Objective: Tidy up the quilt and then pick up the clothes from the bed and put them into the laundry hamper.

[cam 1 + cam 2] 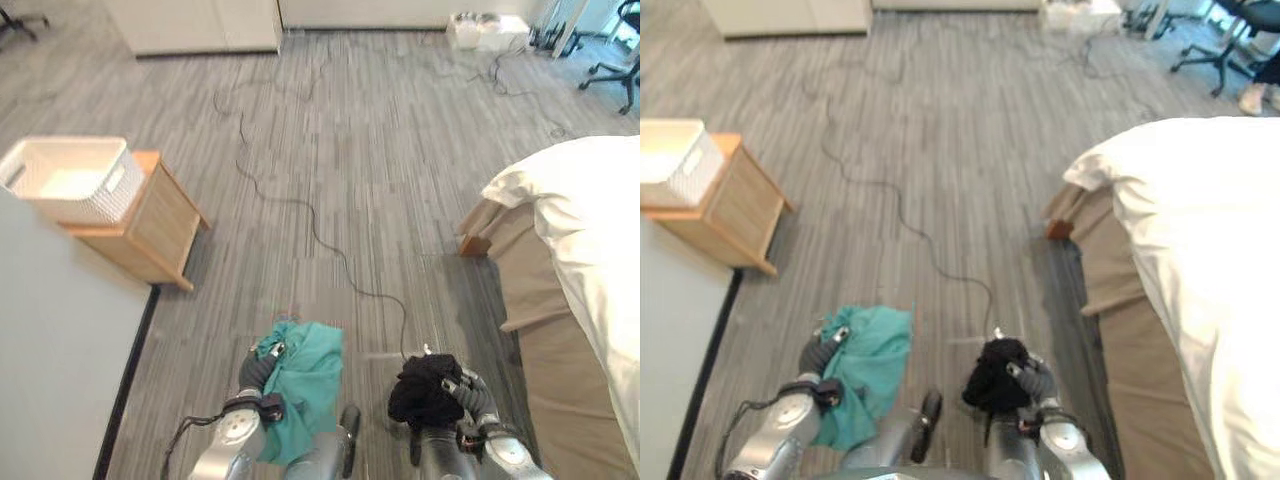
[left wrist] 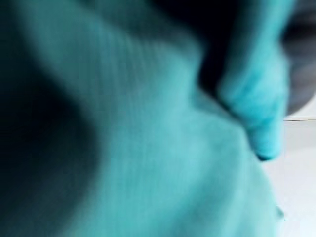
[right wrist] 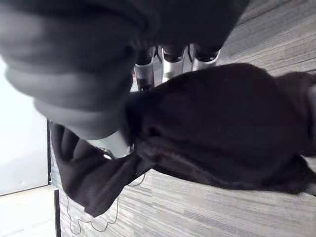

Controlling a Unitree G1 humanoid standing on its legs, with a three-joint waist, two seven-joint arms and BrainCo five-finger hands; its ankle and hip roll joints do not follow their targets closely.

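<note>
Currently the left hand (image 1: 256, 372) grips a teal garment (image 1: 303, 385) and the right hand (image 1: 470, 395) clutches a black garment (image 1: 425, 388). From both, the white hamper (image 1: 72, 180) on its wooden stand (image 1: 150, 225) lies forward-left, nearer the left hand, well apart.

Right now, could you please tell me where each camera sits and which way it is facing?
Left eye view: on the head, looking down at the floor; both arms show, left hand gripping teal cloth, right hand gripping black cloth; hamper on a wooden stand to the left, bed to the right.
Right eye view: beside it, same scene.
Left wrist view: on the left wrist, pressed against teal cloth.
Right wrist view: on the right wrist, along its fingers over black cloth.
Both eye views share hands, cloths, hamper, bed.
</note>
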